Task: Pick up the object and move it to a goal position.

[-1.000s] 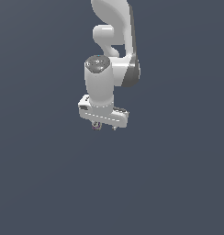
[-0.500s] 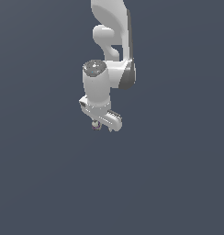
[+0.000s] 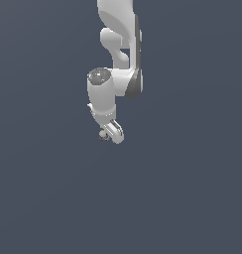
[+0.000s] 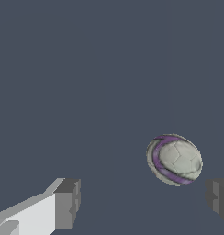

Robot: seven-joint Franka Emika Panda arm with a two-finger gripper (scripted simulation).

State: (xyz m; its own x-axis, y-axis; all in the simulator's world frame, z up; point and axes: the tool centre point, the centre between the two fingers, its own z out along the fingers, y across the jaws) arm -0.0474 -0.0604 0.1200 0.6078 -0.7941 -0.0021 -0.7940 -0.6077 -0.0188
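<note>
No writing or brand marks are legible on any surface. In the wrist view the gripper (image 4: 141,202) stands with jaws wide, the two grey pads (image 4: 68,202) well apart and holding nothing. The ball (image 4: 174,159) lies beyond them, nearer one pad: oval, off-white panels, purple bands. In the exterior view the arm (image 3: 115,74) hangs over a plain grey floor (image 3: 43,198); the ball is barely discernible there.

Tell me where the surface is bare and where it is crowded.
In the wrist view, the only thing lying there is the ball, close to one gripper finger; that gap is tight. Everything beyond the ball and toward the other finger is bare. In the exterior view, plain ground surrounds the arm on all sides.
</note>
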